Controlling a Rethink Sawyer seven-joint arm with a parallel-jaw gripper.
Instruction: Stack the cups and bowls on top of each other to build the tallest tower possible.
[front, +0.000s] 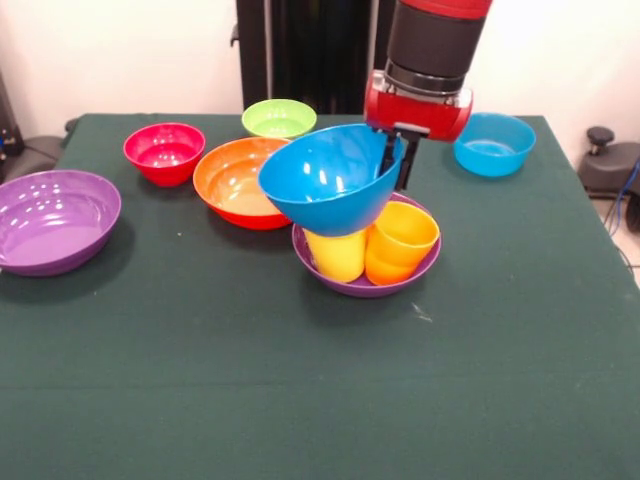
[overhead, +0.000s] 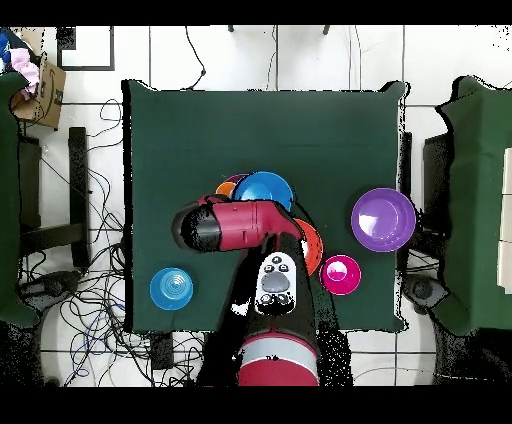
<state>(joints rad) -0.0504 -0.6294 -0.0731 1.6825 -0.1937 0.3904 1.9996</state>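
My gripper (front: 392, 155) is shut on the right rim of a large blue bowl (front: 330, 178) and holds it tilted, its opening turned toward the camera. The bowl hangs just above a yellow cup (front: 337, 255) and an orange cup (front: 400, 240). Both cups stand side by side inside a purple bowl (front: 365, 285) at the table's middle. The orange cup leans a little, and the blue bowl hides the yellow cup's top. In the overhead view the blue bowl (overhead: 262, 187) shows beside the arm, which hides the gripper.
A large orange bowl (front: 235, 180) sits just left of the pile. A small red bowl (front: 164, 150) and a light green bowl (front: 279, 118) stand behind it. A second purple bowl (front: 50, 218) is at the left edge, and a small blue bowl (front: 494, 142) is far right.
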